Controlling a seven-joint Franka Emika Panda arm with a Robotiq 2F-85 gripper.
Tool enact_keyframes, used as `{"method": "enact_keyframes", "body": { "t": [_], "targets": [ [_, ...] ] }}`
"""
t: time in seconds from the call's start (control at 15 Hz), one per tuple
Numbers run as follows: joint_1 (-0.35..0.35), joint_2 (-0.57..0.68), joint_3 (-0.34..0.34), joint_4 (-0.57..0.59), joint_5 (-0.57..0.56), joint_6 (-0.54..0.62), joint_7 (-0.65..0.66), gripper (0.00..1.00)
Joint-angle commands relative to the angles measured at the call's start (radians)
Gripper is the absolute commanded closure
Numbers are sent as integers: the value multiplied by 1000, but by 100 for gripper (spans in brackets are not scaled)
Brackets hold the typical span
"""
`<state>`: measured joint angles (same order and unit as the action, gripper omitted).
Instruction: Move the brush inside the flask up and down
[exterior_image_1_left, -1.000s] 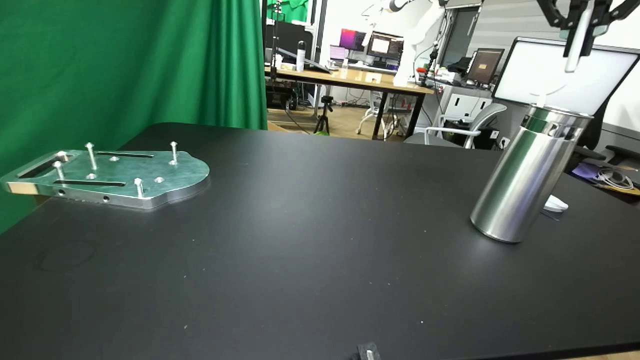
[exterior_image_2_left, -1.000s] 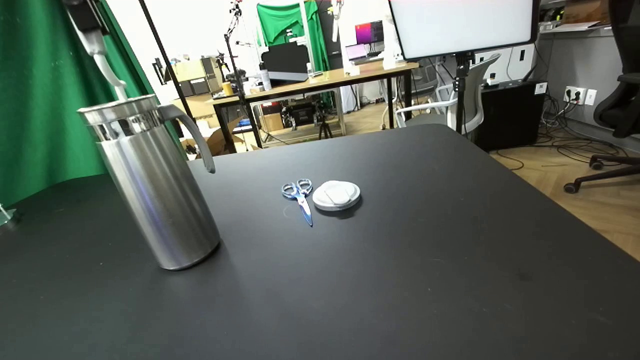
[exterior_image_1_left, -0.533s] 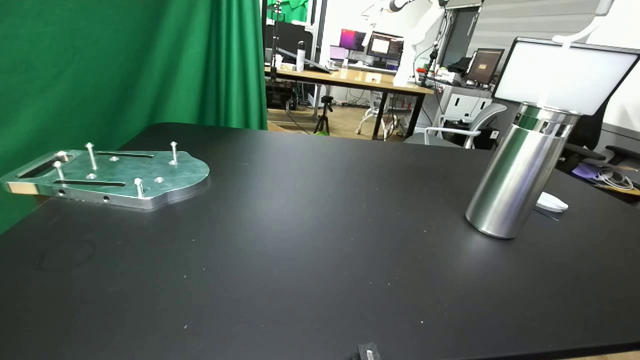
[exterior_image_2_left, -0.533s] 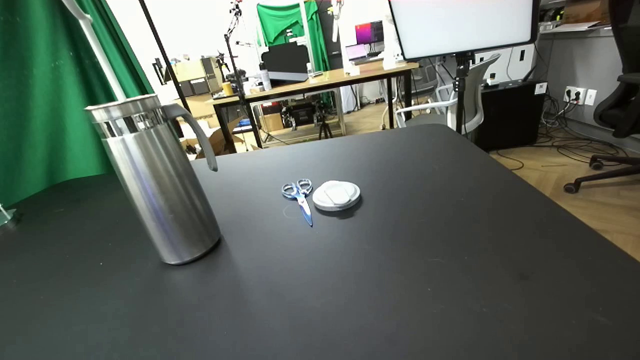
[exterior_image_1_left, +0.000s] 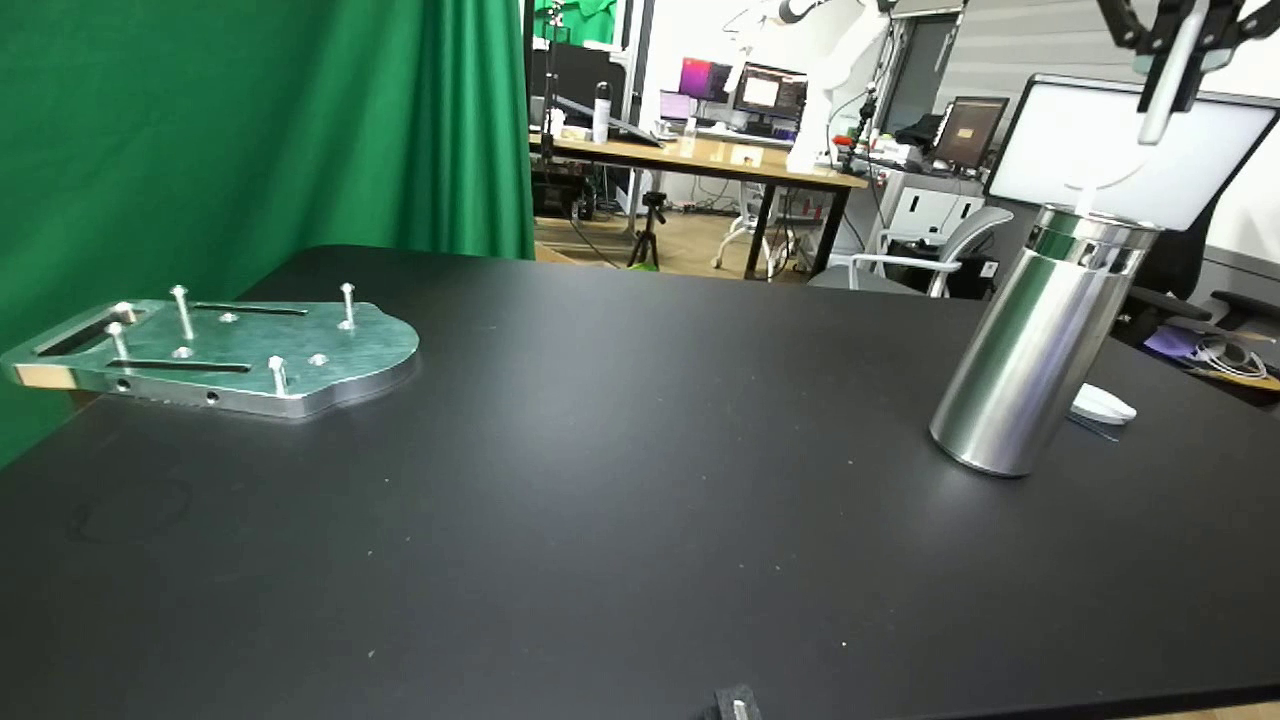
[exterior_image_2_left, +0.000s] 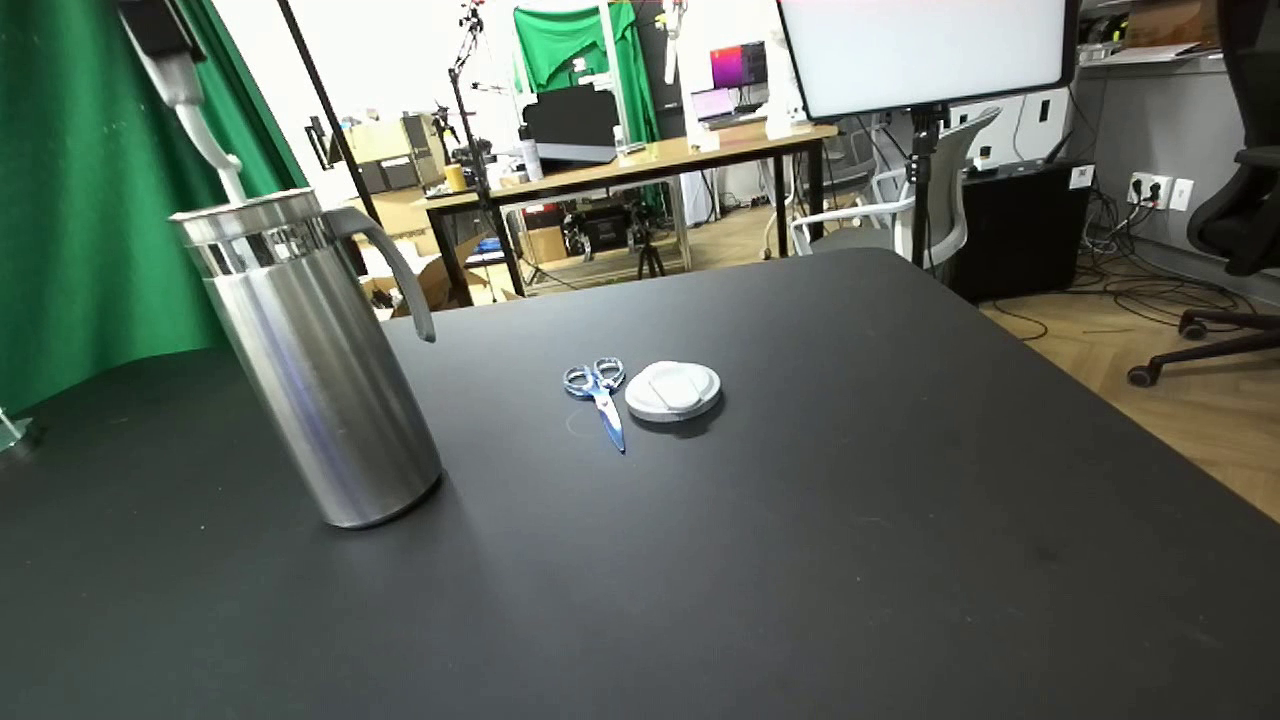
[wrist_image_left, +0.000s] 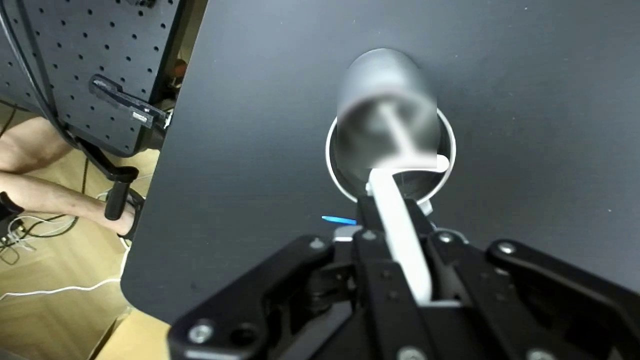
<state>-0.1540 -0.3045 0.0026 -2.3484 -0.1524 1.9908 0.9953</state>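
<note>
Okay, in an exterior view, saw the gripper (exterior_image_1_left: 1168, 100) at top right, clenched on the straight handle of the white brush (exterior_image_1_left: 1157, 122). Noted a thin pale bend below the grip, faint against the bright screen (exterior_image_1_left: 1045, 130), then the stem dropping into the mouth of the stainless-steel jug (exterior_image_1_left: 1040, 345). Marked that jug standing on the black table (exterior_image_1_left: 600, 500), leaning in frame; couldn't tell any real tilt from camera angle. Spotted a white lid-like disc (exterior_image_1_left: 1103, 406) just past its side, plus a slotted metal plate (exterior_image_1_left: 250, 340) with upright bolts (exterior_image_1_left: 278, 376), well apart, in front of the green curtain (exterior_image_1_left: 400, 130).

Then, in an exterior view, caught the gripper's black tip at the top-left edge, with the white handle coming out beneath, bending, and running down into the jug. Got the jug's grey handle (exterior_image_2_left: 400, 274) on the side toward the scissors (exterior_image_2_left: 601, 398). Logged those lying flat, blades toward the camera, just beside the disc and apart from the jug.

Last, in the wrist view, looked down past both fingers (wrist_image_left: 369, 212), pressed against the brush handle from either side. Tracked it to a crosswise bend above the jug's round mouth, with stem dipping inside. Found part of the mouth and body smeared by blur; couldn't make out the brush's lower end. Jotted a blue sliver (wrist_image_left: 339, 220) beside the fingers. Listed, beyond the table edge, a perforated dark panel (wrist_image_left: 100, 60) and a bare lower leg (wrist_image_left: 70, 201).
</note>
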Motion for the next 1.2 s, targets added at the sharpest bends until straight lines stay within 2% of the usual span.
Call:
{"method": "enact_keyframes", "body": {
  "t": [0.0, 0.2, 0.8, 1.13],
  "targets": [
    [-2, 68, -4, 19, 3, 15, 22, 96],
    [4, 62, -2, 23, -16, 14, 34, 96],
    [6, -122, 18, 16, -5, 14, 0, 96],
    [3, -104, 7, 3, 36, 28, -22, 96]
  ]
}}
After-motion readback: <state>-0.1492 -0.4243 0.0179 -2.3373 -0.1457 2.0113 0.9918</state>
